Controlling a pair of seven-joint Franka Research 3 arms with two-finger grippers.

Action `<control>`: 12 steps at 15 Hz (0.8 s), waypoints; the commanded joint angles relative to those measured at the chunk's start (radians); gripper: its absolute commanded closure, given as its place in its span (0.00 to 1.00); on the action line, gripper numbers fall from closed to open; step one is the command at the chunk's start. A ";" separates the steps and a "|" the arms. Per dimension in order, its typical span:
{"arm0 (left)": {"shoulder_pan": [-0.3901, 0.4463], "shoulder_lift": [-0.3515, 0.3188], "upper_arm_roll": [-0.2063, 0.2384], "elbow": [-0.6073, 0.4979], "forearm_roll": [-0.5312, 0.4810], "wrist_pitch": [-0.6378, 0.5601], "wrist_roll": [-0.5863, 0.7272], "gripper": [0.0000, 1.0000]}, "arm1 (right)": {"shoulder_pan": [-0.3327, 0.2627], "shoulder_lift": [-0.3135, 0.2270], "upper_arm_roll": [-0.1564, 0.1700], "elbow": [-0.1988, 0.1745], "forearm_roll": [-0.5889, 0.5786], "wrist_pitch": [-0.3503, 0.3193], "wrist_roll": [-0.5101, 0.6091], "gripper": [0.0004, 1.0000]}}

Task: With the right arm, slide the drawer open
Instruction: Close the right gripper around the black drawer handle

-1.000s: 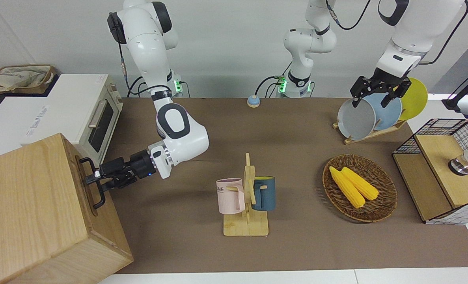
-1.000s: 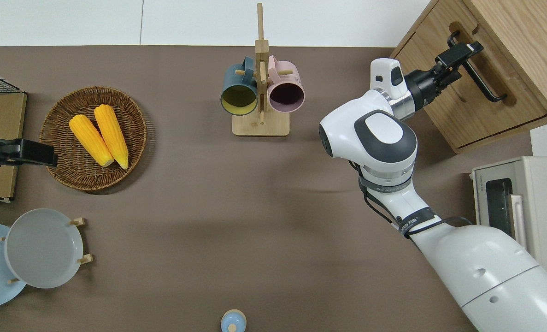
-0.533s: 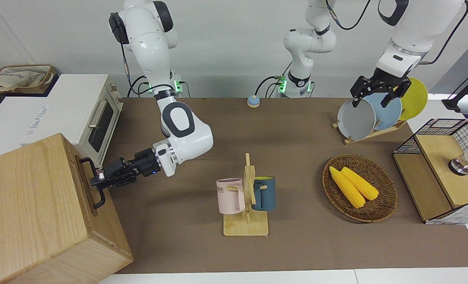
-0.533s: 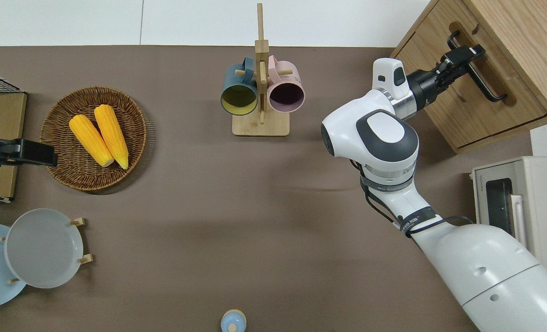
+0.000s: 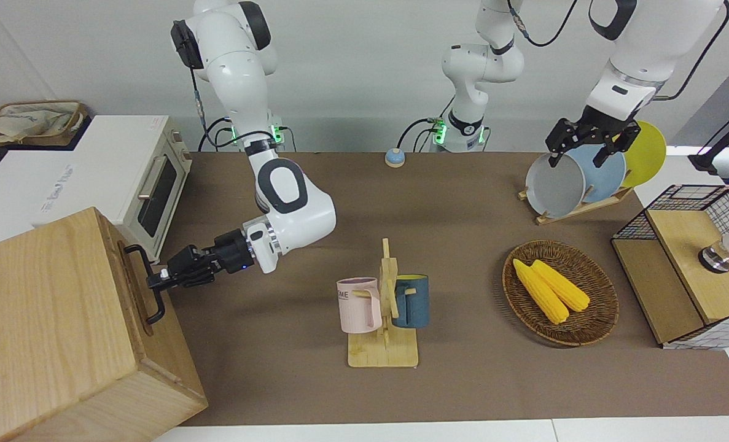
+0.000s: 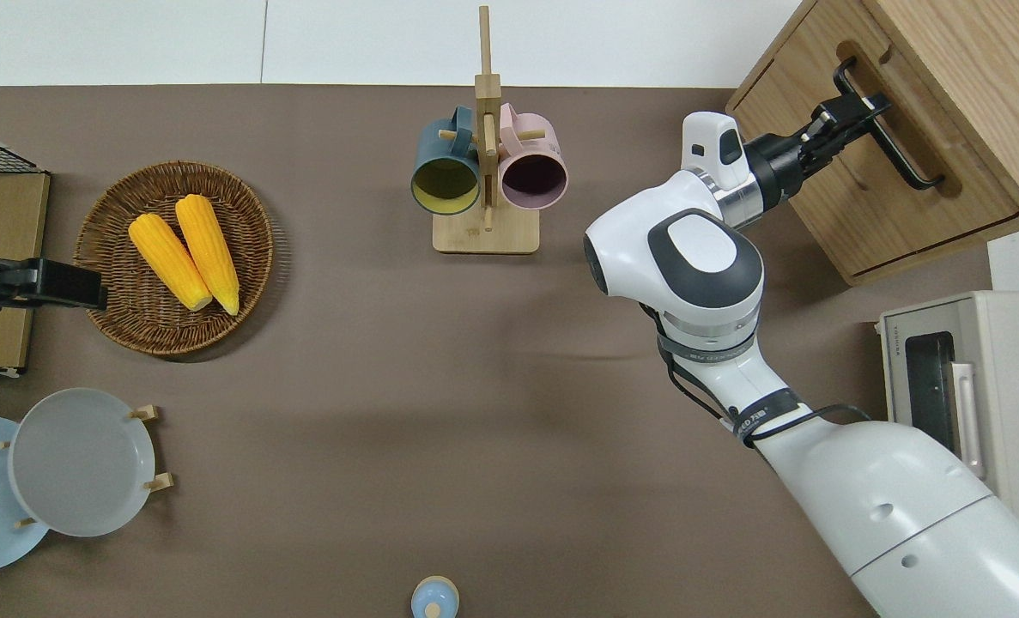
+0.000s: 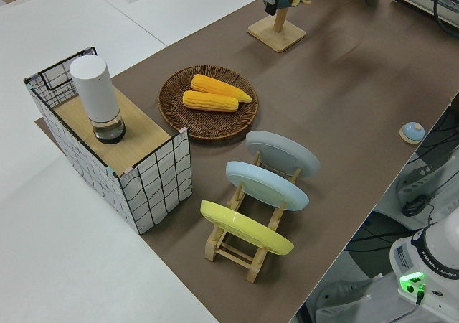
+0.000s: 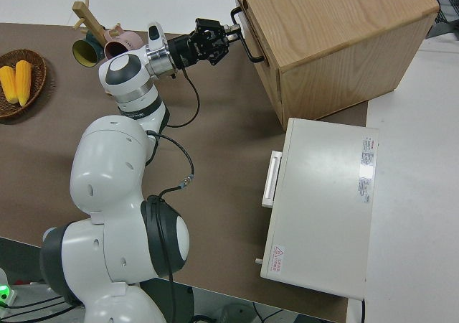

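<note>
Right gripper (image 6: 852, 116) at the black bar handle (image 6: 891, 146) of the drawer (image 6: 870, 193), fingers closed around the bar near its middle.

Drawer sits in the light-wood cabinet (image 5: 51, 319) at the right arm's end of the table, its front facing across the table toward the mug rack (image 5: 384, 307). Handle's long axis runs along the drawer front; judged pull direction is square to it, back along the forearm toward the rack. Overhead view shows a thin dark line round the drawer front; whether it has slid out at all, cannot tell. Right side view (image 8: 229, 32) shows fingertips meeting the bar; front view (image 5: 158, 281) partly hides this. Grip is near the centre, so the drawer should not skew. Left arm parked.
</note>
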 commanded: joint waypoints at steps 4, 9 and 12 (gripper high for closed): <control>-0.017 0.013 0.017 0.020 0.012 0.000 0.008 0.00 | -0.022 -0.017 0.008 -0.005 0.005 -0.012 -0.031 0.84; -0.017 0.013 0.017 0.020 0.012 0.000 0.008 0.00 | -0.027 -0.024 0.008 0.007 0.080 -0.014 -0.030 0.91; -0.017 0.013 0.017 0.020 0.012 0.000 0.008 0.00 | -0.016 -0.028 0.014 0.029 0.143 -0.026 -0.020 0.94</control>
